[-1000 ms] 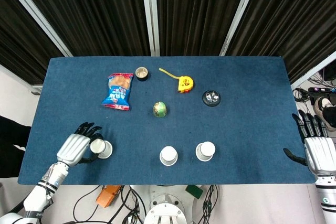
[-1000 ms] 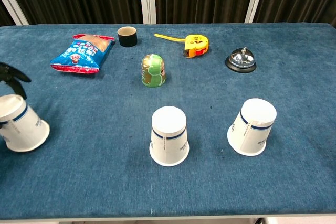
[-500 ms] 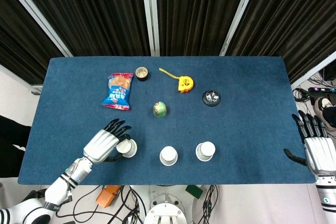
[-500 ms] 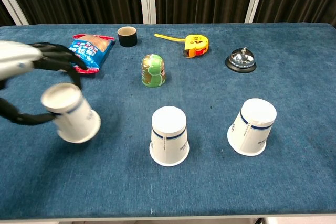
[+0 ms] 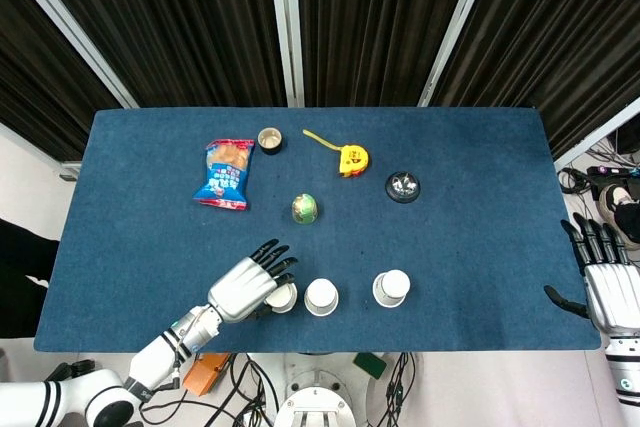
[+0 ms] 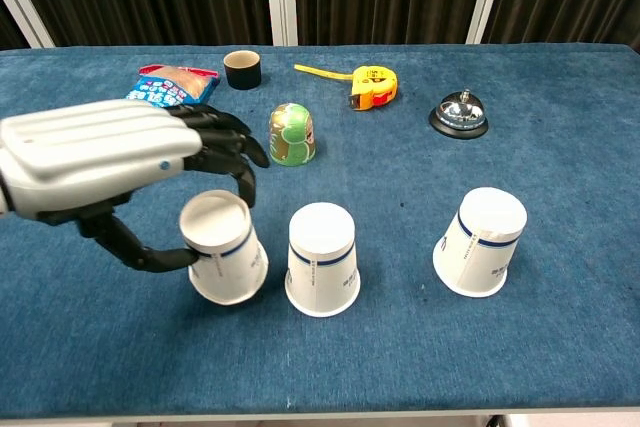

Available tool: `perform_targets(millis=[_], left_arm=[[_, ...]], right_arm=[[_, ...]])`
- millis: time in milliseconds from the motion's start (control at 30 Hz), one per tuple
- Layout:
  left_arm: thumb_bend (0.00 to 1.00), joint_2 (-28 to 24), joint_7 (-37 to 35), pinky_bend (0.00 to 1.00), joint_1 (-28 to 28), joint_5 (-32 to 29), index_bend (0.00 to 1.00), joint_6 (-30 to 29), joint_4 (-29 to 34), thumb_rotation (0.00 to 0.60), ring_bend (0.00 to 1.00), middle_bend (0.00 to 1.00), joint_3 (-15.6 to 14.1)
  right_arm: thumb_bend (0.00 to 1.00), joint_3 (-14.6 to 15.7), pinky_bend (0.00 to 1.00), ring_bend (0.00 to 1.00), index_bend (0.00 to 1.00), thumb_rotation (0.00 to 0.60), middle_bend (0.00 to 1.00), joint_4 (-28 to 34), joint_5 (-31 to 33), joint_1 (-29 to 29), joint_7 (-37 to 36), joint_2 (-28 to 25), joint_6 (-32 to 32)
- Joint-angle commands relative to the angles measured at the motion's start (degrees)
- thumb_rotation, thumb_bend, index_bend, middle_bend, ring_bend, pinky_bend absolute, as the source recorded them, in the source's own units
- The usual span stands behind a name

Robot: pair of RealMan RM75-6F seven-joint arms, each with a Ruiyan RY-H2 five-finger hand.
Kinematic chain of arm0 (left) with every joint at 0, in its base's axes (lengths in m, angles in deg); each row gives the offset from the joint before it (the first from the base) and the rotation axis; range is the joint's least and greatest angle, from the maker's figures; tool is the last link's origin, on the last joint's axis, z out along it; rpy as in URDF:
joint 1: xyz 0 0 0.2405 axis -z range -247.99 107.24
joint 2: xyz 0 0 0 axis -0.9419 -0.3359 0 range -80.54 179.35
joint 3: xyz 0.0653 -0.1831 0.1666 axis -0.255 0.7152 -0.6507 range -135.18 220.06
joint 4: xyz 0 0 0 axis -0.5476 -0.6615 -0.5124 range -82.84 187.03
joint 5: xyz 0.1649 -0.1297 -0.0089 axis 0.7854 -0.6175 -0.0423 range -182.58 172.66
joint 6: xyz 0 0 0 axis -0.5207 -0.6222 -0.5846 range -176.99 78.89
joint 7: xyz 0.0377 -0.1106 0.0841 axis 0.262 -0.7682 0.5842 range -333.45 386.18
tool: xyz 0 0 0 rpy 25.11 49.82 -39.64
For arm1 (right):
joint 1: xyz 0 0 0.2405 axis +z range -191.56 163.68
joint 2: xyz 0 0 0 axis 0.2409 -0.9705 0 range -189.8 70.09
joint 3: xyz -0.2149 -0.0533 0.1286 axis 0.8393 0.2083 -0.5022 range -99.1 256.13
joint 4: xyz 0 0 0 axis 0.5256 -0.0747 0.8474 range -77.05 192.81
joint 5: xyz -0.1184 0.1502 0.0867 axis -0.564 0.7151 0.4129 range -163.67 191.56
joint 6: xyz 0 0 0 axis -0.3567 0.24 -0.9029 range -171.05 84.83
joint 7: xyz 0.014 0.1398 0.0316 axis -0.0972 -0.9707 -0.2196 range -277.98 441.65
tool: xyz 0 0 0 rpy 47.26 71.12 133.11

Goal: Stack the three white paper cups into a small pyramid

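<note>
Three white paper cups stand upside down near the table's front edge. My left hand [image 5: 247,285] [image 6: 110,162] grips the left cup [image 5: 282,297] [image 6: 222,259], holding it just left of the middle cup [image 5: 321,296] [image 6: 321,257]; the two cups are very close, perhaps touching. Further right, the third cup [image 5: 391,287] [image 6: 480,240] stands alone. At the table's right edge my right hand [image 5: 612,282] hangs with fingers spread and nothing in it; the chest view does not show it.
Behind the cups lie a green round-topped toy [image 5: 305,208] [image 6: 291,133], a snack bag [image 5: 225,173] [image 6: 160,94], a small dark cup [image 5: 269,138] [image 6: 242,69], a yellow tape measure [image 5: 351,158] [image 6: 371,84] and a call bell [image 5: 402,185] [image 6: 459,113]. The blue table [image 5: 480,237] ends just before the cups.
My left hand has carried its cup rightward along the front of the table, from the far left to beside the middle cup. The right hand has barely moved.
</note>
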Motion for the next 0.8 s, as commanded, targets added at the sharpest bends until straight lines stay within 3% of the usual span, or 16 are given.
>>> perform_targets(millis=[33, 300, 800], left_arm=[[0.37, 1.1, 2.0, 0.01, 1.0, -1.8, 0.43, 0.4, 0.3, 0.600, 0.02, 0.14, 0.3], [0.35, 2.4, 3.8, 0.01, 2.5, -4.8, 0.42, 0.1, 0.7, 0.600, 0.02, 0.14, 0.6], [0.31, 2.9, 2.8, 0.01, 3.9, -6.9, 0.31, -1.0, 0.2, 0.600, 0.02, 0.14, -0.6]], right_arm=[[0.27, 0.0, 0.00, 0.00, 0.00, 0.600, 0.00, -0.2, 0.0, 0.0, -0.2, 0.1, 0.0], [0.27, 0.0, 0.00, 0.00, 0.00, 0.600, 0.00, -0.8, 0.1, 0.0, -0.9, 0.3, -0.2], [0.27, 0.6, 0.00, 0.00, 0.00, 0.600, 0.00, -0.4, -1.6, 1.7, -1.2, 0.5, -2.6]])
